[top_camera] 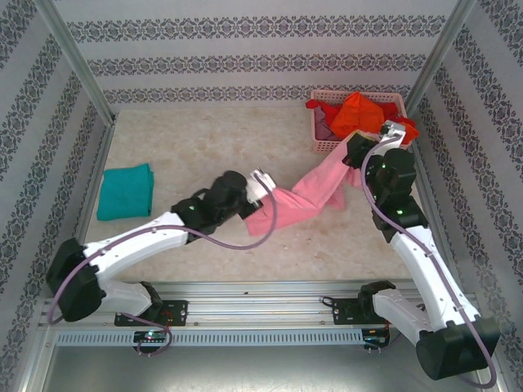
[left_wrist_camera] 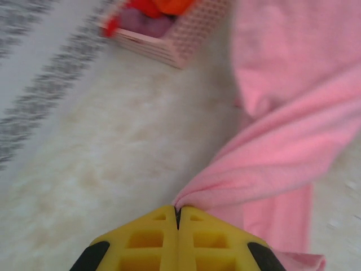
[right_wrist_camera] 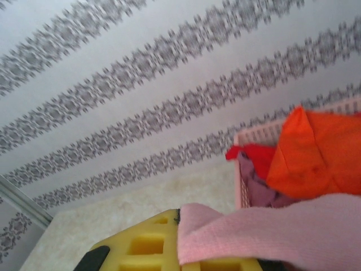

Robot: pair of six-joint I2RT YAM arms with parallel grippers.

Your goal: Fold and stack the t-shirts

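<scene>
— The pink t-shirt (top_camera: 306,196)?
— Centre, stretched between left fingers (left_wrist_camera: 148,240) and right fingers (right_wrist_camera: 141,245), both pinching it.
— Around it?
— Marbled beige table (top_camera: 188,139), patterned walls (top_camera: 261,49); folded teal t-shirt (top_camera: 125,190) at 9 o'clock.

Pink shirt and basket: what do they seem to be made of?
The pink shirt looks like soft matte cloth, perhaps knitted cotton: it sags, creases and seems slightly fuzzy up close. The basket is probably rigid pink plastic: straight walls with a regular lattice of small holes.
</scene>
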